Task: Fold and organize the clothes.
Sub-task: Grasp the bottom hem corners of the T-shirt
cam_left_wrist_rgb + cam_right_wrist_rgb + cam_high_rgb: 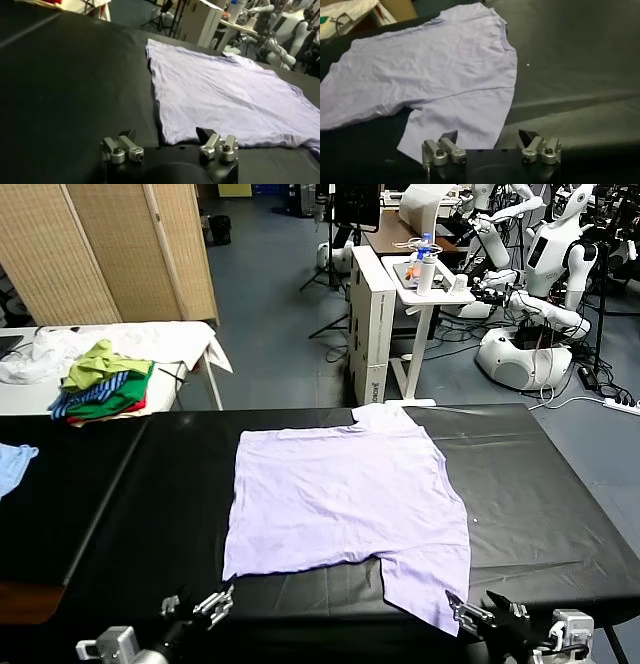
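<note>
The T-shirt (345,499) is lying spread flat on the black table (540,504), plain side up, collar toward 3 o'clock in the head view and hem toward 9. One sleeve (425,584) is reaching toward 6 o'clock, hanging just at the near table edge; the other sleeve (385,416) is poking out at 12 o'clock. The cloth is sitting smooth with only light creases, which looks like a layout meant to give both arms clean edges to pinch.

The left gripper (205,604) is hovering at 7 o'clock, just off the shirt's near hem corner, jaws standing wide apart and holding nothing. In the left wrist view the left gripper (169,146) is facing that corner with bare table under it. The right gripper (480,614) is waiting at 5 o'clock beside the near sleeve, jaws equally wide and empty; its wrist view is showing the right gripper (490,145) lined up with the sleeve's end. Both seem to be posed low and symmetrical for a first fold, likely taking the near edge toward 12 o'clock.

A clothes pile (103,389) is sitting on a white side table (180,344) at 10 o'clock, and a light blue garment (12,464) is lying at 9 o'clock, well apart from the shirt
</note>
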